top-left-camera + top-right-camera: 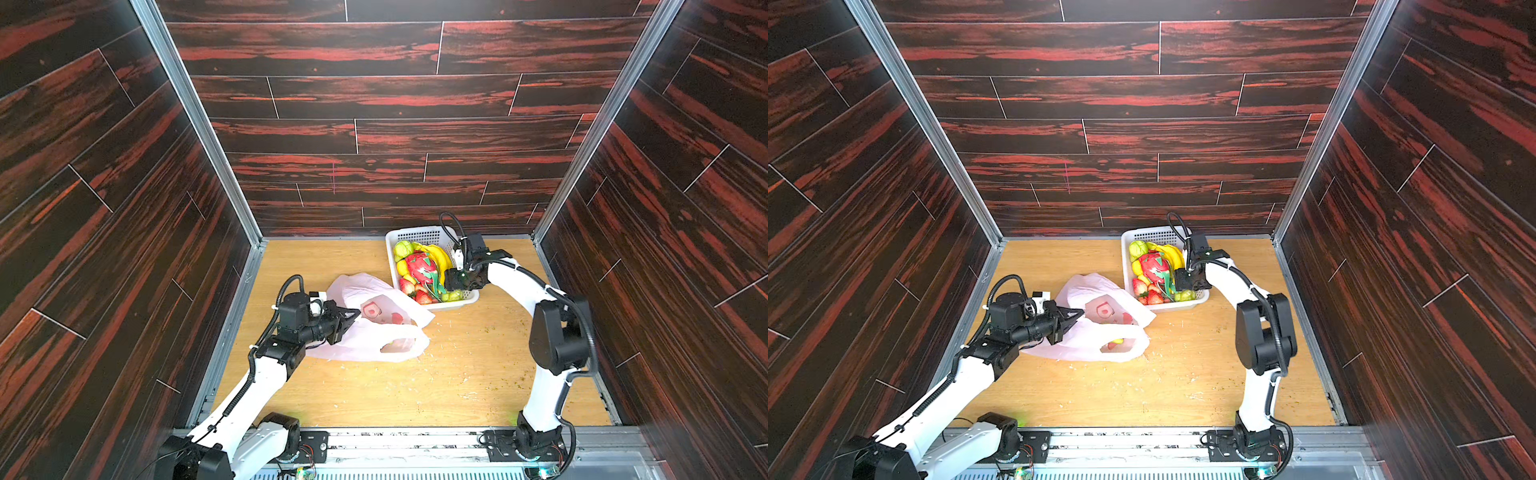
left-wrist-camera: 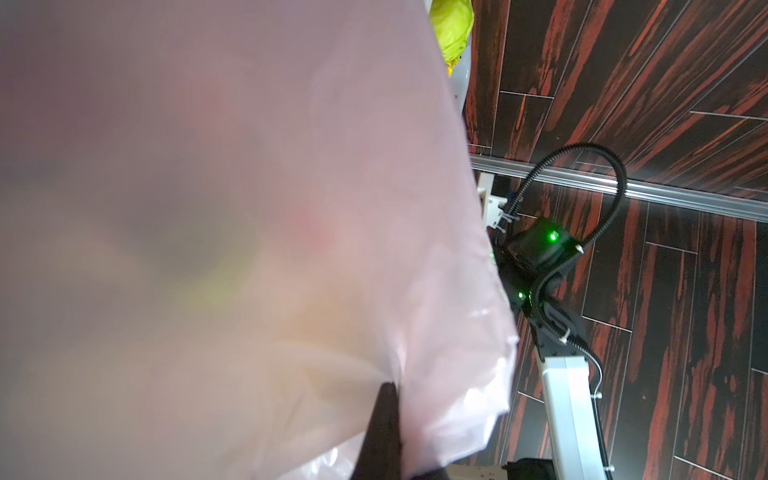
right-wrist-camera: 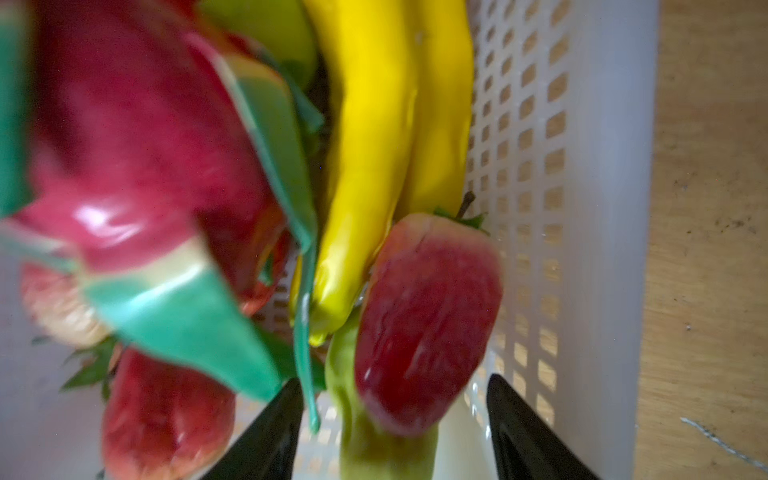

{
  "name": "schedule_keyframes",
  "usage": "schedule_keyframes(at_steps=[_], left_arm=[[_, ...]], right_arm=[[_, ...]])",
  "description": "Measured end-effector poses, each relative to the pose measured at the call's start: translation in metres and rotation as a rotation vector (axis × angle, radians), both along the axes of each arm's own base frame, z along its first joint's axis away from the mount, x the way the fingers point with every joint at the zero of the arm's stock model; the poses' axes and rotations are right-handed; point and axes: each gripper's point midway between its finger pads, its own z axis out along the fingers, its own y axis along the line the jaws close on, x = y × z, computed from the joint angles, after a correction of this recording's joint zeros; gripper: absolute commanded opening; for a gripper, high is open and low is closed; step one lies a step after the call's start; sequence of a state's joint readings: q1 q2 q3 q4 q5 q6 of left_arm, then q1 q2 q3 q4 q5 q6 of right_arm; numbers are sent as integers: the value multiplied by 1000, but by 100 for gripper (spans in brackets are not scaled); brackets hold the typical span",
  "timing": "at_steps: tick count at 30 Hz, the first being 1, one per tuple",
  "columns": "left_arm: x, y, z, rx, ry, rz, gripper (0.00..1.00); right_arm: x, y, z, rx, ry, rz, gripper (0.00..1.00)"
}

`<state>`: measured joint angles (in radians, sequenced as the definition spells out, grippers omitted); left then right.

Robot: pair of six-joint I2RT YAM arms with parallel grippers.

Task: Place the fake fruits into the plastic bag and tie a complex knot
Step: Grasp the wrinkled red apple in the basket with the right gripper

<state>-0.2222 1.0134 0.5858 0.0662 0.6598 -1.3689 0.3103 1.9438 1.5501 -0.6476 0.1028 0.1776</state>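
My left end effector (image 1: 354, 315) is clamped tight on a fold of the plastic bag (image 1: 374, 349), at the bag's 9 o'clock edge. In the left wrist view one dark finger (image 2: 382, 424) bites into the film. The bag is thin, pale pink and see-through, with a red print (image 1: 371, 309) on its upper layer. It lies slumped on the counter (image 1: 457, 382), around 9 o'clock from the counter's middle. It has an opening at its 4 o'clock end, and through it I make out small red and yellow shapes (image 1: 1117, 343), too small to name. I cannot pick out the strap handles, and the left wrist view is mostly blurred pink film.

My right end effector (image 3: 393, 378) stands part open inside the white perforated basket (image 1: 419, 237), which sits at 1 o'clock by the back wall. A strawberry (image 3: 428, 324) lies between its jaws; I cannot tell whether they touch it. Next to the strawberry are yellow bananas (image 3: 374, 145) and the dragon fruit (image 3: 137, 145), red-pink with green scales and blurred here. In both top views a green lumpy fruit (image 1: 402, 250) sits at the basket's 10 o'clock corner, and my own wrist hides the fingertips.
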Motion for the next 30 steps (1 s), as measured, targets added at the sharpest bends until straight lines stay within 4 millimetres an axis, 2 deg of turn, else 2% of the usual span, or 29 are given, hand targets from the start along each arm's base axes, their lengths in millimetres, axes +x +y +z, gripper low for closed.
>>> schedule_keyframes(at_steps=[7, 10, 12, 15, 19, 21, 24, 30], left_arm=[[-1, -1, 0, 0, -3, -12, 0], [-2, -1, -1, 1, 3, -15, 0], [-3, -1, -2, 3, 7, -15, 0], [-3, -1, -3, 4, 9, -16, 0], [-4, -1, -4, 10, 19, -18, 0], [-5, -1, -5, 17, 23, -20, 0], [-5, 0, -4, 24, 23, -20, 0], [-5, 0, -1, 29, 18, -24, 0]], right_arm=[[13, 0, -12, -6, 4, -82, 71], [16, -4, -15, -23, -3, -102, 67], [18, -7, -17, -37, -8, -116, 57], [23, -11, -20, -56, -28, -133, 54], [30, -13, -25, -68, -71, -137, 35], [32, -13, -27, -71, -92, -133, 29], [35, -14, -27, -71, -130, -122, 25], [29, -16, -17, -62, -188, -97, 19]])
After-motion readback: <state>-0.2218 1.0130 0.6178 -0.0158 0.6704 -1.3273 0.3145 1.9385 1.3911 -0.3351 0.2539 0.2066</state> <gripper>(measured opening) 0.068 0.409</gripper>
